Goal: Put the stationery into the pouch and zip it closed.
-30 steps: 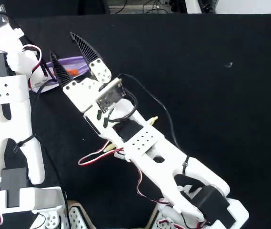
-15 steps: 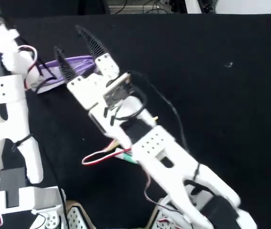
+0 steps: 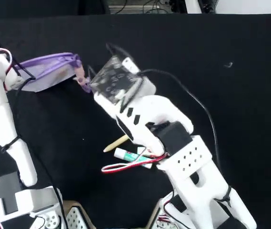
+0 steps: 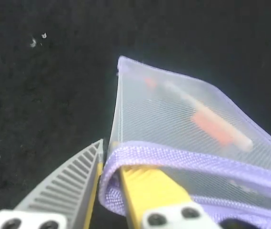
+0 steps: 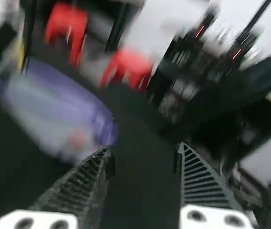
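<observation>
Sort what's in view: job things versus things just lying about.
Job: purple mesh pouch, held at its rim by the left gripper; orange pen inside it; pale pencil and white-green tube on the table; open right gripper.
Lying about: red chairs behind; speck on the table.

Bright even light, faint shadows.

Clear mesh pouch w/ purple zip trim [image 3: 47, 71], mouth open, orange marker [image 4: 216, 125] inside. Tan pencil [image 3: 116, 143] & white-green tube [image 3: 130, 155]: 2 items side by side, well apart from pouch.
</observation>
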